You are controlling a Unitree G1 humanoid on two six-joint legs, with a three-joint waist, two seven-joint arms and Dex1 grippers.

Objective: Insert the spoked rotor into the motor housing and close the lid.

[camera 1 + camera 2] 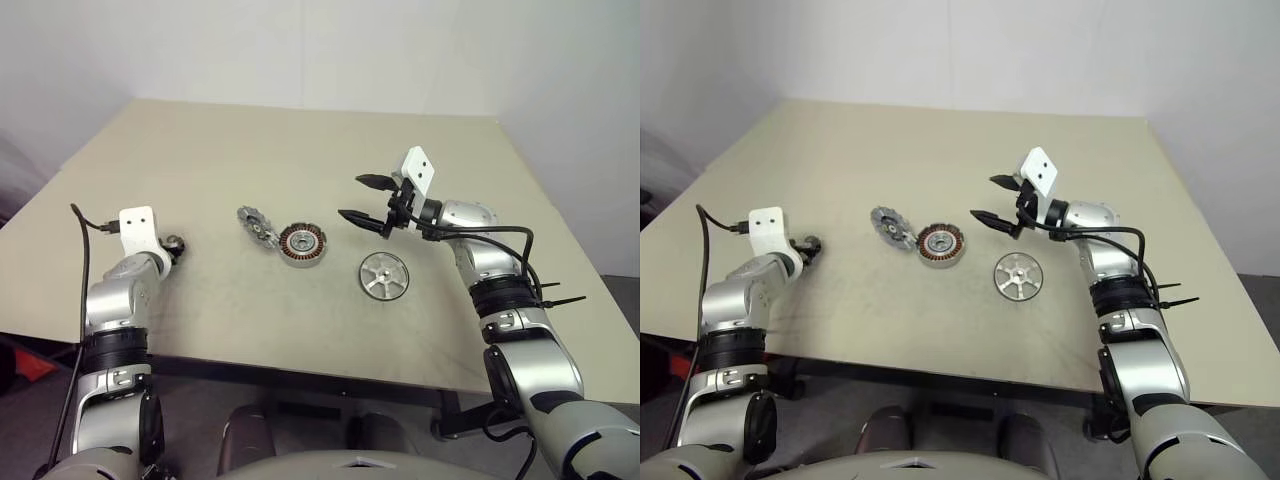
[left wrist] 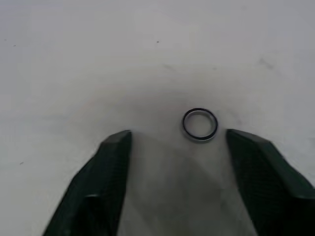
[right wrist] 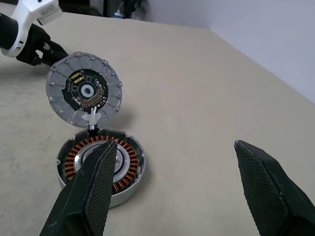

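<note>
Spoked rotor (image 1: 384, 276) untouched on table, right pincer (image 1: 363, 200) wide open, empty.

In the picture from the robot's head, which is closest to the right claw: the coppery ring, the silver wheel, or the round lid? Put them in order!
From the right gripper:
1. The motor housing, the coppery ring, sits toward the robot's left.
2. The spoked rotor, the silver wheel, lies nearer the robot; nearly tied with the ring.
3. The lid is farthest, beyond the ring.
</note>
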